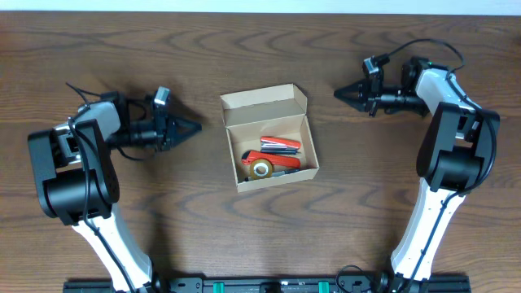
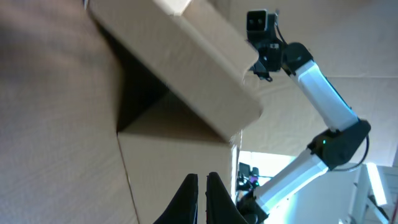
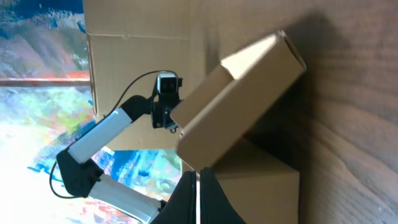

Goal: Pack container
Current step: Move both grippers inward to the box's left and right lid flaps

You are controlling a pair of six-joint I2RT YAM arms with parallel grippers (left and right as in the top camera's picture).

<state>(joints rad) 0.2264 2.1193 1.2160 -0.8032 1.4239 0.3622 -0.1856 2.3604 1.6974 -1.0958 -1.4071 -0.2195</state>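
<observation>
Hovering on either side of the work, both arms sit low over the wooden table [image 1: 163, 49] and point inward at the container [image 1: 277, 181]. It stands at the middle of the table, between the 2 pincers and apart from each.

The left gripper [image 1: 194, 128] aims at the box's left wall. In its own wrist view its fingers [image 2: 188, 198] stand almost together with only a thin slit between them, and nothing is held. The right gripper [image 1: 342, 93] comes in from the far right corner, level with the raised lid flap [image 1: 264, 104]. Its fingers [image 3: 186, 200] are pressed together too, and it is empty as well.

Look inside: a yellow tape roll [image 1: 261, 168] lies near the front wall and a red-handled item [image 1: 281, 145] lies across the back. Other red and dark pieces sit between them, though I cannot say what those are. The load looks to be in, so my read is that the packing is largely done and closing remains.

That explains the stance. The flap stands upright on the far edge with its pale inner face toward the contents. A closed pincer makes a firm, narrow pusher, well suited to tipping a flap forward or bracing a light box. From the right wrist view the container [image 3: 236, 106] shows a plain tan side and the flap jutting up. The left wrist view shows the same box [image 2: 186, 56] close ahead.

The risk, as I judge it, is that thin cardboard slides on smooth wood, so 1 arm should steady it.
</observation>
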